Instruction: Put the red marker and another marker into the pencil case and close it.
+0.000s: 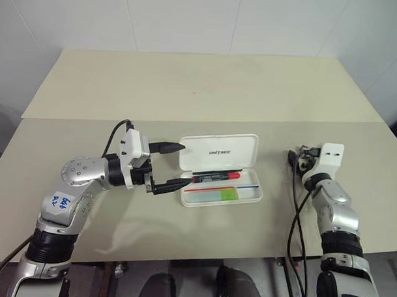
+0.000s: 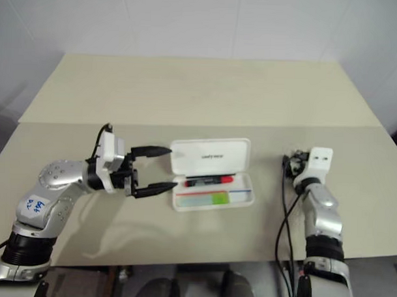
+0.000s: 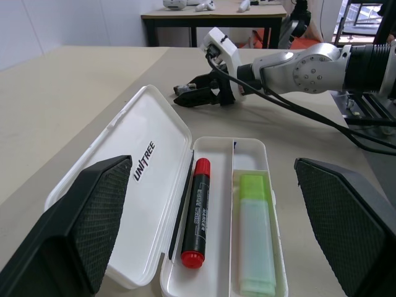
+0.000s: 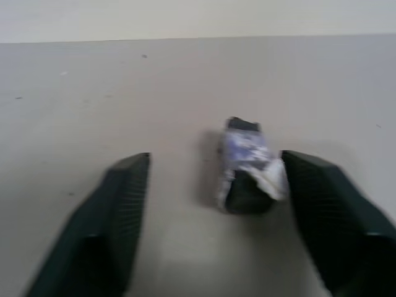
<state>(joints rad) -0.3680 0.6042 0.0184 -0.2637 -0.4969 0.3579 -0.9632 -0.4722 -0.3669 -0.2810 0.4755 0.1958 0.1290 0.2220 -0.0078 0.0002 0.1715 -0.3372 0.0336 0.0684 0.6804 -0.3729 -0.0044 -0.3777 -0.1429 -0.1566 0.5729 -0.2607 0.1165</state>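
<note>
Near the middle of the desk, closer to its front edge than its back, the pencil case is seen lying open, its lid folded back toward the far edge and its long axis running side to side. The red marker is laid in the rear compartment of the tray, parallel to the case's length, with its red cap toward the right end. Another marker, the pale green highlighter, is laid in the front compartment, also lengthwise, its lime end toward the right.

The left gripper is held level just off the case's left end, pointing rightward, its jaws spread wide with nothing between them; one fingertip is almost touching the tray's left rim. The right gripper is held low over the desk well to the right of the case, its fingers partly apart and nothing gripped. A small dark object with a bluish wrapper is seen on the desk ahead of the right fingers.
</note>
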